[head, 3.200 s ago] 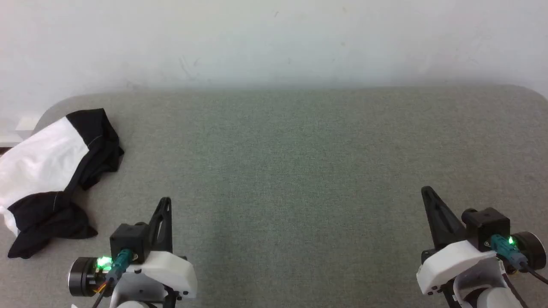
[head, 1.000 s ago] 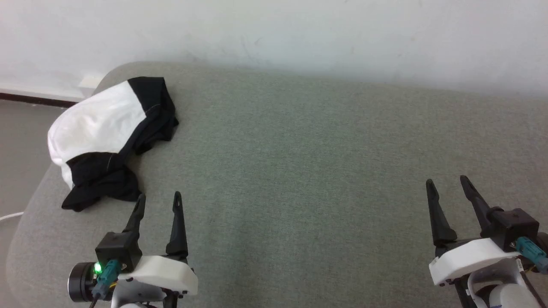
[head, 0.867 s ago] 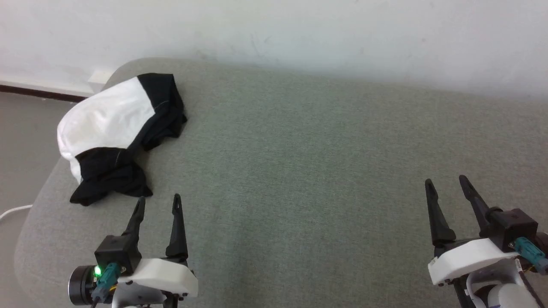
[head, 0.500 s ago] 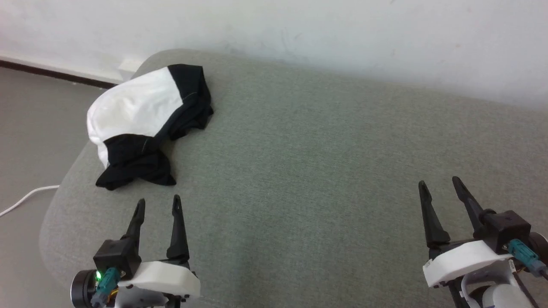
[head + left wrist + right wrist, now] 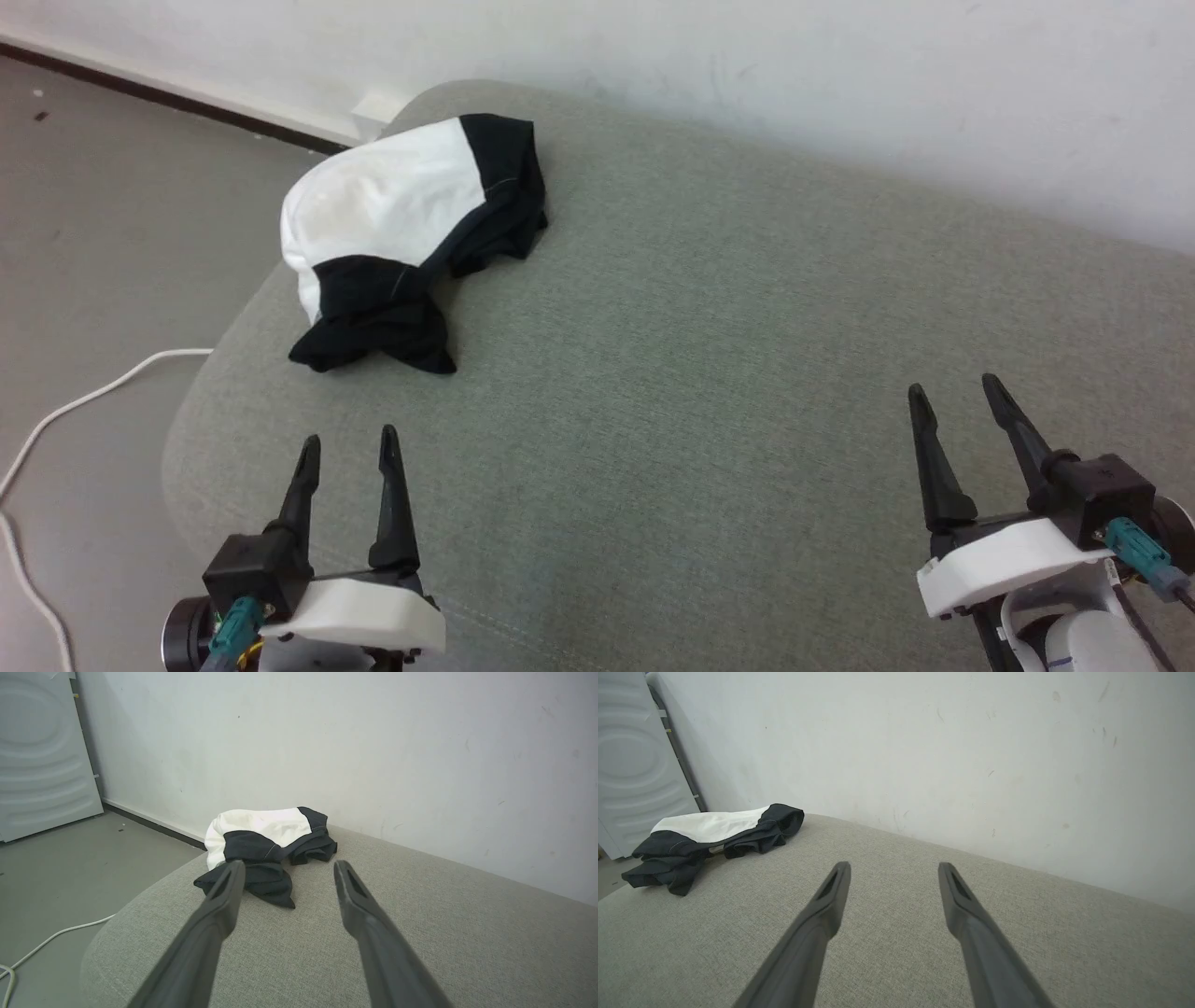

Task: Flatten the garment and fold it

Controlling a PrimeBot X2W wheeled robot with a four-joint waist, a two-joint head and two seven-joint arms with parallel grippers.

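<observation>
Lying in a crumpled heap near the far left corner of the grey fabric-covered worktop (image 5: 709,373), the garment (image 5: 401,224) shows a rounded white patch on top, with black folds wrapped around its right side and bunched at its near end. Its white part reaches the worktop's rounded left edge, and whether any of it hangs over cannot be told. The left hand (image 5: 348,437) hovers at the near left of the worktop with its two dark fingers spread wide and nothing between them, the tips pointing toward the heap and apart from it. In the left wrist view the garment (image 5: 261,842) sits just past the fingertips, and its black near fold shows beside the left finger (image 5: 219,905). The right hand (image 5: 953,386) is over the near right part of the worktop, well apart from the garment, its fingers likewise spread wide and empty. In the right wrist view the garment (image 5: 710,833) lies low and flat-looking far off to the left, beyond bare grey fabric. A white wall (image 5: 840,75) runs behind the worktop. Left of the worktop, a white cable (image 5: 84,401) trails across the grey floor (image 5: 112,233). A pale ridged panel (image 5: 42,756) stands at the left in the left wrist view.
</observation>
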